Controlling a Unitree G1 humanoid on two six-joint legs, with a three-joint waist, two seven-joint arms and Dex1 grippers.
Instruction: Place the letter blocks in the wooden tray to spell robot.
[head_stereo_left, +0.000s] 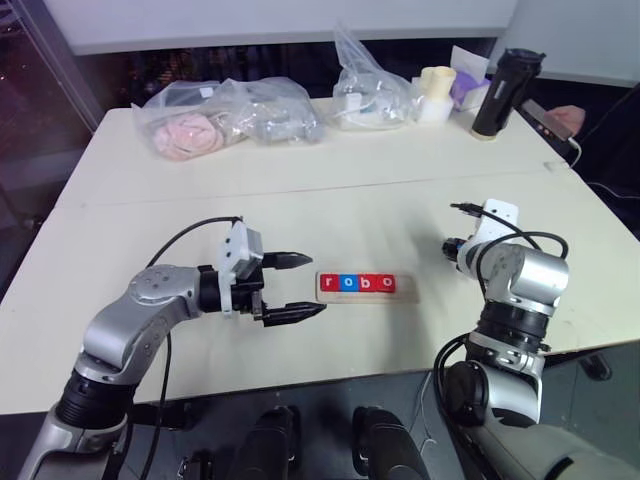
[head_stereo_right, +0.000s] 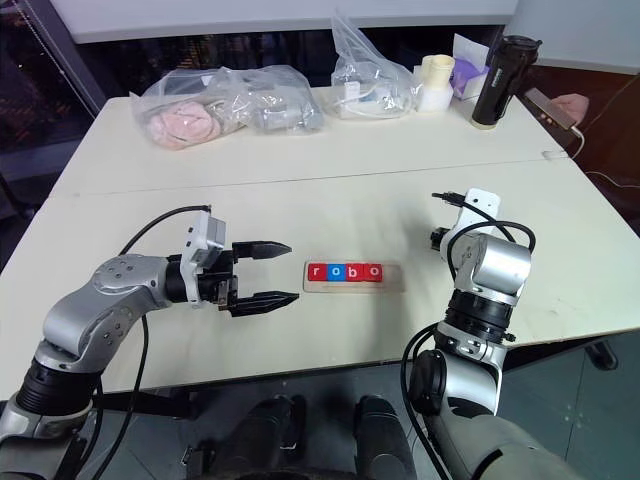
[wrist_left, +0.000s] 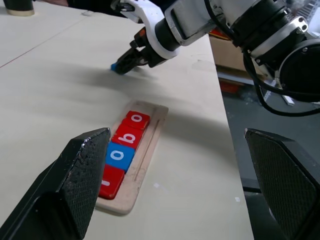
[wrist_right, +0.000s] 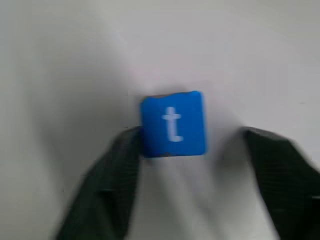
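Note:
The wooden tray (head_stereo_left: 404, 288) lies at the middle of the table with four letter blocks (head_stereo_left: 357, 284) in it: a red r, blue o, red b and red o. Its right end slot is bare. The blue t block (wrist_right: 172, 124) lies flat on the table to the tray's right. My right gripper (wrist_right: 187, 132) is down over it, pointing steeply at the table, open. One finger touches the block's edge and the other stands apart. My left gripper (head_stereo_left: 298, 287) hovers just left of the tray, open and holding nothing.
Clear plastic bags (head_stereo_left: 225, 120) with soft items, a second bag (head_stereo_left: 365, 88), a pale cup (head_stereo_left: 436, 92) and a black bottle (head_stereo_left: 508, 92) line the far edge. A person's hand (head_stereo_left: 566, 119) rests at the far right. The table's front edge runs close below the tray.

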